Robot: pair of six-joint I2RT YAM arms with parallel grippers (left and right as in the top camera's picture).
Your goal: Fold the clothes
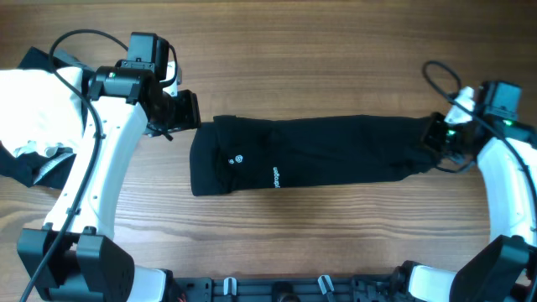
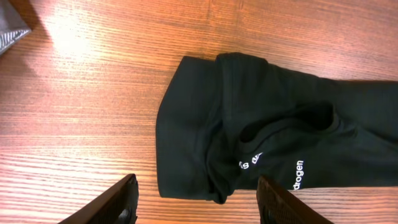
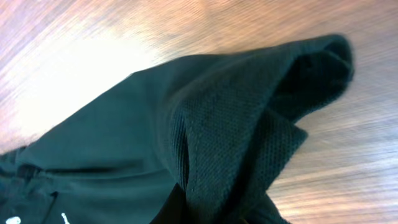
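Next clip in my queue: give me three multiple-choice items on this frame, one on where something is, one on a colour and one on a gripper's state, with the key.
1. Where does the black garment lie?
A. Bunched in a far corner
B. Stretched across the middle of the table
C. Hanging off the front edge

2. What colour is the lettering on it?
A. Red
B. Yellow
C. White

3. How is the left gripper?
A. Open, holding nothing
B. Shut on the garment
C. Shut on a white cloth

Key:
1 B: it lies as a long strip, with the right gripper shut on one end.
2 C: the print shows white against the black.
3 A: in the wrist view its fingers stand apart above the garment's edge, gripping nothing.
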